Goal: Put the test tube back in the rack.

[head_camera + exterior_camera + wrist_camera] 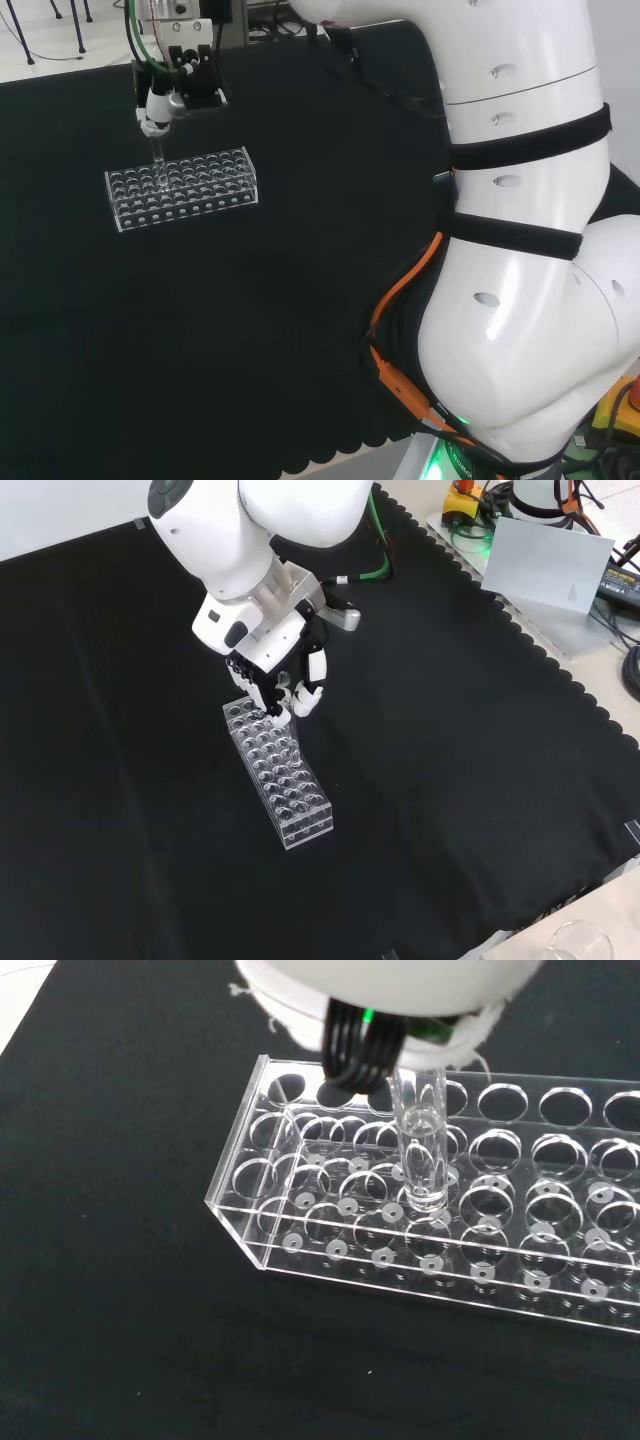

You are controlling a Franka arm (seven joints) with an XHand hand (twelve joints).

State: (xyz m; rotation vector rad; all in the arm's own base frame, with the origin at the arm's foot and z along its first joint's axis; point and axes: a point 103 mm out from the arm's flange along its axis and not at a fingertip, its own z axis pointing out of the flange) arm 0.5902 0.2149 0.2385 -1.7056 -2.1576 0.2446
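Note:
A clear plastic rack with several rows of holes lies on the black cloth; in the front view the rack runs away from the camera. The hand hovers over the rack's far end, fingers curled and pinching a clear test tube that stands upright. In the wrist view the test tube reaches down to the mouth of a hole near one end of the rack, its lower end level with the top plate. The hand sits just above the rack's left part in the head view.
The arm's white links stand at the right of the head view. A grey plate and cables lie beyond the cloth's scalloped edge at the front view's upper right. A clear glass vessel shows at its lower right corner.

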